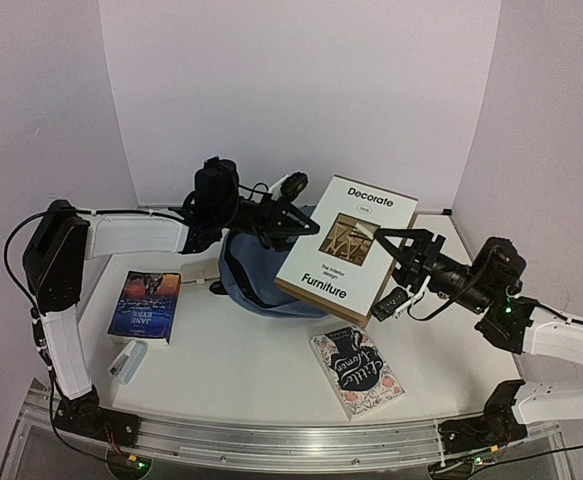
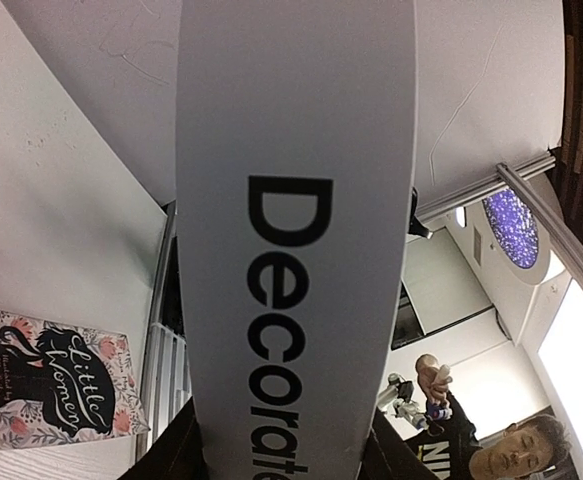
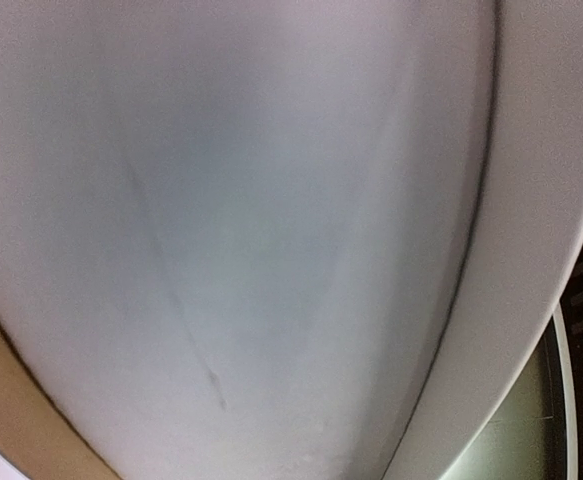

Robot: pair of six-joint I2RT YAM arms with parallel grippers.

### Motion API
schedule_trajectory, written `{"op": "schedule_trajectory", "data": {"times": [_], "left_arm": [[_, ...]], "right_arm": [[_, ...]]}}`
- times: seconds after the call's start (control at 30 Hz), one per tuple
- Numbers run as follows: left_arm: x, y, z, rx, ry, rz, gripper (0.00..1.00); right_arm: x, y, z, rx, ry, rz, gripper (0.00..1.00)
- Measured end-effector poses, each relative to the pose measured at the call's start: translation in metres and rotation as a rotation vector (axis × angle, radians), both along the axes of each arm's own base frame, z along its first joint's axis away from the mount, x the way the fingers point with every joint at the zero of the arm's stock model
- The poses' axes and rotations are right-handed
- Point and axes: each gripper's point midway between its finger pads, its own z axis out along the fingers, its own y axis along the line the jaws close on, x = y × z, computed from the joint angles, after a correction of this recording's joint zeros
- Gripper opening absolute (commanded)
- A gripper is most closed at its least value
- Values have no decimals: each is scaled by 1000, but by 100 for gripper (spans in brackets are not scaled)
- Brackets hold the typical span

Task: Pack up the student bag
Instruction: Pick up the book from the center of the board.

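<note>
A large white book titled "Decorate Furniture" (image 1: 346, 250) hangs tilted in the air over the slate-blue student bag (image 1: 249, 282), which lies slumped on the table behind it. My left gripper (image 1: 293, 220) is shut on the book's upper left edge. In the left wrist view its dark fingers (image 2: 183, 452) flank the white cover (image 2: 291, 200) on both sides. My right gripper (image 1: 391, 246) is opening at the book's right edge. The book's pale surface (image 3: 221, 200) fills the right wrist view and hides that gripper's fingers. The bag's opening is hidden behind the book.
A dark blue "Jane Eyre" book (image 1: 146, 305) lies at the left of the table. A small white stapler-like object (image 1: 128, 360) sits in front of it. A floral "Little Women" book (image 1: 356, 372) lies at the front right, and shows in the left wrist view as a floral cover (image 2: 56, 390).
</note>
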Motion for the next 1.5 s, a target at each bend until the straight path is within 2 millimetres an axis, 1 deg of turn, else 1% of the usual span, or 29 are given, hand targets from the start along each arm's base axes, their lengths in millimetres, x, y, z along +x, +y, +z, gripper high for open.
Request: {"op": "schedule_trajectory", "data": {"times": [0.07, 0.1, 0.13, 0.23, 0.33, 0.43, 0.5, 0.6, 0.67, 0.73, 0.83, 0.87, 0.9, 1.0, 1.07, 1.1, 1.13, 1.2, 1.27, 1.33, 1.43, 1.5], "left_arm": [[2, 1, 0, -1, 0, 5, 14], [3, 2, 1, -3, -2, 8, 12], [6, 4, 2, -7, -3, 15, 11], [24, 18, 6, -20, -5, 71, 7], [59, 45, 12, -40, -3, 184, 6], [94, 72, 17, -54, 3, 299, 7], [115, 91, 21, -62, 7, 378, 7], [140, 113, 27, -83, 3, 489, 9], [151, 125, 27, -89, 6, 563, 10], [159, 133, 28, -94, 6, 628, 10], [165, 139, 27, -101, 7, 708, 11], [167, 142, 26, -103, 8, 742, 11], [169, 144, 25, -107, 8, 774, 11], [174, 153, 21, -120, 13, 854, 11], [178, 159, 16, -132, 19, 915, 13], [179, 162, 14, -137, 26, 944, 14], [181, 165, 10, -141, 33, 974, 15], [184, 170, 4, -149, 42, 1032, 16], [184, 171, 0, -161, 43, 1076, 17], [181, 168, -2, -181, 42, 1108, 17], [174, 159, -1, -208, 40, 1134, 17], [168, 148, 4, -234, 37, 1133, 17]], "right_arm": [[1, -2, -1, -3, 8, -13, 91], [3, -3, -1, -5, 8, -26, 97], [4, -6, -1, -5, 11, -42, 98], [11, -16, 0, -6, 22, -115, 98], [26, -29, -1, 6, 83, -225, 98], [46, -47, 5, 53, 208, -375, 98], [61, -60, 14, 123, 338, -491, 98], [84, -76, 36, 289, 528, -648, 98], [94, -84, 46, 400, 668, -721, 98], [97, -89, 49, 507, 804, -761, 98], [97, -99, 42, 648, 1007, -800, 98], [98, -105, 36, 700, 1097, -820, 98], [102, -111, 30, 759, 1186, -841, 98], [126, -131, 19, 939, 1428, -916, 98], [141, -131, 7, 1034, 1608, -916, 98], [144, -127, -2, 1068, 1701, -910, 98], [143, -120, -13, 1089, 1805, -901, 98], [134, -99, -29, 1124, 2028, -863, 98], [127, -77, -34, 1194, 2212, -781, 98], [128, -59, -32, 1296, 2348, -660, 98], [134, -39, -34, 1451, 2488, -508, 98], [141, -30, -31, 1521, 2541, -453, 98]]}}
